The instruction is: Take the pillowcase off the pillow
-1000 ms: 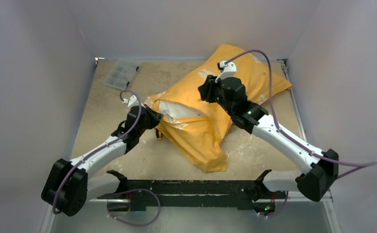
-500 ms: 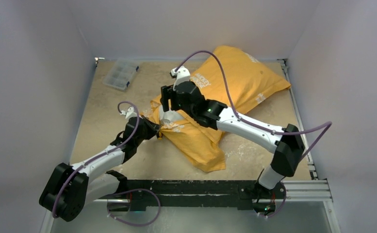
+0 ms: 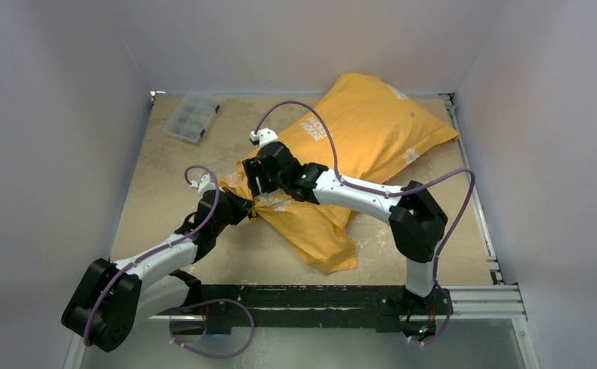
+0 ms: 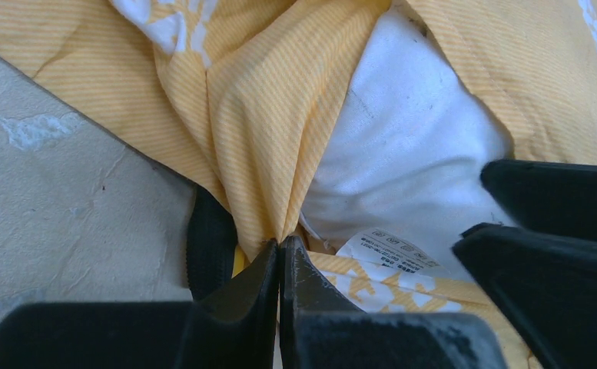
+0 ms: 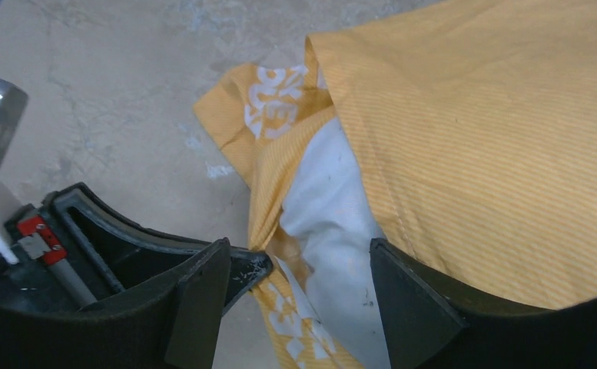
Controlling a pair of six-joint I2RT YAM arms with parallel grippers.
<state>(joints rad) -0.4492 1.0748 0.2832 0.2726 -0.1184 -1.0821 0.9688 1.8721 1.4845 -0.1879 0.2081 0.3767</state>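
Progress: barely begun; pillowcase covers most of pillow.
Left gripper: jaws pinched on pillowcase hem.
Right gripper: jaws wide, empty, above bared corner.

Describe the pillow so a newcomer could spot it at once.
Start at the big orange-yellow pillowcase. At its open mouth, beside the left gripper pinching the cloth, the pillow peeks out. It is the only plain white bulge among striped orange fabric.
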